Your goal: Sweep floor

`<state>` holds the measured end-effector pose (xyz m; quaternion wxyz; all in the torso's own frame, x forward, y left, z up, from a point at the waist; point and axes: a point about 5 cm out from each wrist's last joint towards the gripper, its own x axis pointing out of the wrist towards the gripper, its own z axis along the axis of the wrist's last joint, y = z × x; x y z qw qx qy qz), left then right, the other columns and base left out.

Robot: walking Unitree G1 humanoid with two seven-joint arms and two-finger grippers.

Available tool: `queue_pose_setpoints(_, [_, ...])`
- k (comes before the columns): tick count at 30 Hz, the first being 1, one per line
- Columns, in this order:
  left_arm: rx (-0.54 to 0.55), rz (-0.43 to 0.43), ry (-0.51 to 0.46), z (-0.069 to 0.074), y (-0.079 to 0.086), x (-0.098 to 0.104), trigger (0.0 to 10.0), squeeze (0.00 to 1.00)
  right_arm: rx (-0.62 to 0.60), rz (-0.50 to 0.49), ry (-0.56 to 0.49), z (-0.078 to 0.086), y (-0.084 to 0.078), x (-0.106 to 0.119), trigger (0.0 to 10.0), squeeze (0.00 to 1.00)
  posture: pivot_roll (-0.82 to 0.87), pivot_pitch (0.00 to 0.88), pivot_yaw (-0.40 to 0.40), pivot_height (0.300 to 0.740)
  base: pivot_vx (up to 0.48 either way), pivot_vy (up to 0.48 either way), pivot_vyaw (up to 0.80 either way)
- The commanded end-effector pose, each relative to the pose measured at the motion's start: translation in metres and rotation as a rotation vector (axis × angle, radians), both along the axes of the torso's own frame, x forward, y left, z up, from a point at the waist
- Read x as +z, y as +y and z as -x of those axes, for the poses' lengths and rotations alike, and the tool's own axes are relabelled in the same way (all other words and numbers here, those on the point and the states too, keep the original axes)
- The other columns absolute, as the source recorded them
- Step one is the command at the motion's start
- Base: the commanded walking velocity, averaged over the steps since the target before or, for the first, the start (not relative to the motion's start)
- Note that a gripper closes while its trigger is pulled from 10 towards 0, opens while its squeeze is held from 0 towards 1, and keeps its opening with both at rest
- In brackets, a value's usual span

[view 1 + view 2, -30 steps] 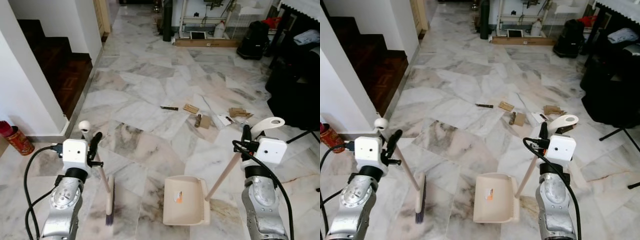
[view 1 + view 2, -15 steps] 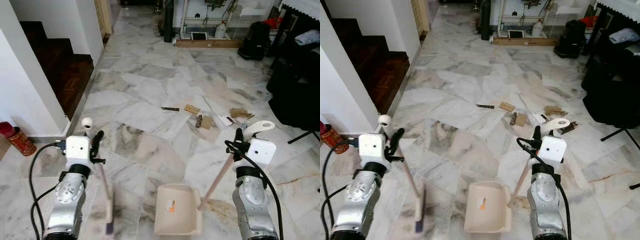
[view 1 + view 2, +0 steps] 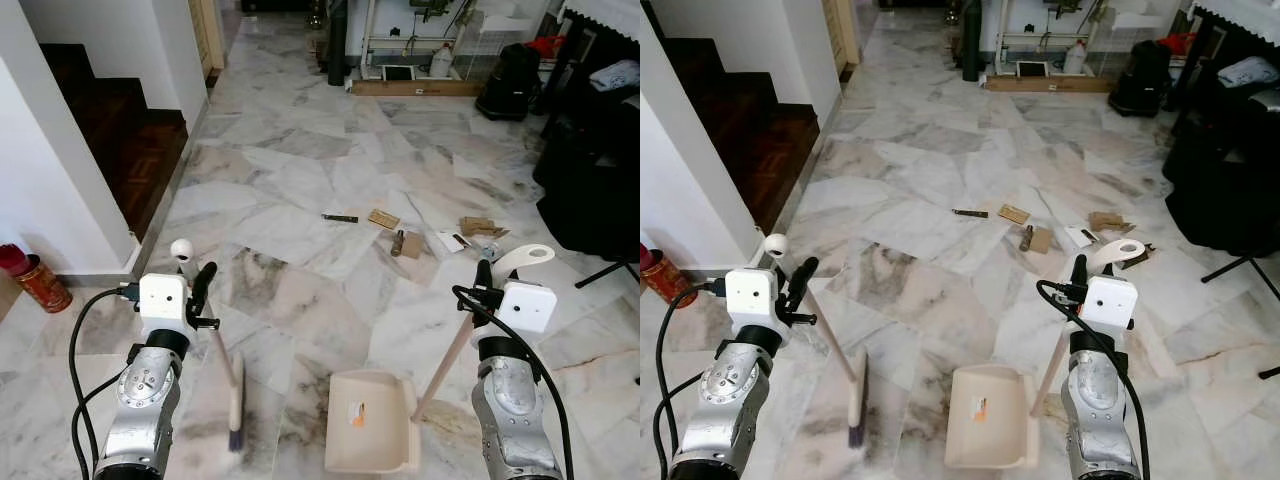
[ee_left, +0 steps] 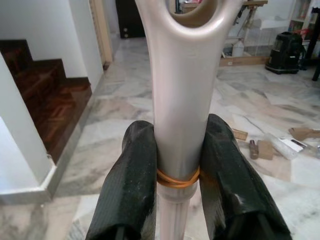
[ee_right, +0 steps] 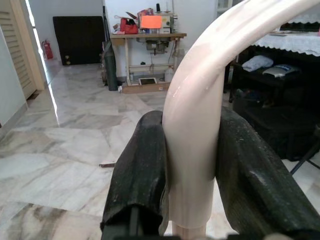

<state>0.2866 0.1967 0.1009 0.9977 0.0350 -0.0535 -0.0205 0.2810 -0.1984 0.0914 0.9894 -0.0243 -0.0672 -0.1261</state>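
Observation:
My left gripper is shut on the pale handle of a broom, and its bristle head rests on the marble floor in front of me on the left. In the left wrist view the black fingers clamp the handle at a rubber band. My right gripper is shut on the cream handle of a dustpan, which sits on the floor at the lower centre. Ahead lies debris: cardboard scraps, a dark stick, and more scraps.
A dark wooden staircase and a white wall corner stand at the left, with a red can at its foot. Black furniture and bags line the right. A long box and a sewing table close off the far end.
The view stayed almost still. The dustpan now sits a little nearer to me and the broom head slightly further right. Both grips are unchanged.

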Motion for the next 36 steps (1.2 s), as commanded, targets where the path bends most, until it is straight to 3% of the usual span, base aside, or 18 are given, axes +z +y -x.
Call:
queue_pose_setpoints(1, [0.011, 0.018, -0.035, 0.002, 0.002, 0.005, 10.0, 0.00, 0.005, 0.000, -0.035, -0.001, 0.001, 0.006, 10.0, 0.00, 0.04, 0.000, -0.010, 0.740, 0.000, 0.000, 0.00])
queue_pose_setpoints(10, [0.008, 0.069, -0.020, 0.005, -0.005, -0.001, 10.0, 0.00, 0.045, -0.009, -0.014, 0.001, 0.011, 0.001, 10.0, 0.00, 0.06, 0.000, -0.026, 0.740, 0.000, 0.000, 0.00])
queue_pose_setpoints(16, [-0.030, 0.076, -0.017, -0.004, -0.014, 0.002, 10.0, 0.00, 0.060, -0.017, -0.017, 0.000, 0.017, 0.002, 10.0, 0.00, 0.04, 0.000, -0.013, 0.740, 0.000, 0.000, 0.00])
queue_pose_setpoints(25, [-0.049, 0.075, -0.016, -0.004, -0.023, 0.000, 10.0, 0.00, 0.046, -0.010, -0.020, 0.005, 0.011, 0.002, 10.0, 0.00, 0.03, 0.000, -0.019, 0.740, 0.000, 0.000, 0.00])
queue_pose_setpoints(36, [-0.046, 0.062, -0.032, -0.005, -0.023, 0.003, 10.0, 0.00, 0.050, -0.020, -0.026, 0.001, 0.015, 0.006, 10.0, 0.00, 0.03, 0.000, -0.019, 0.740, 0.113, 0.000, 0.00])
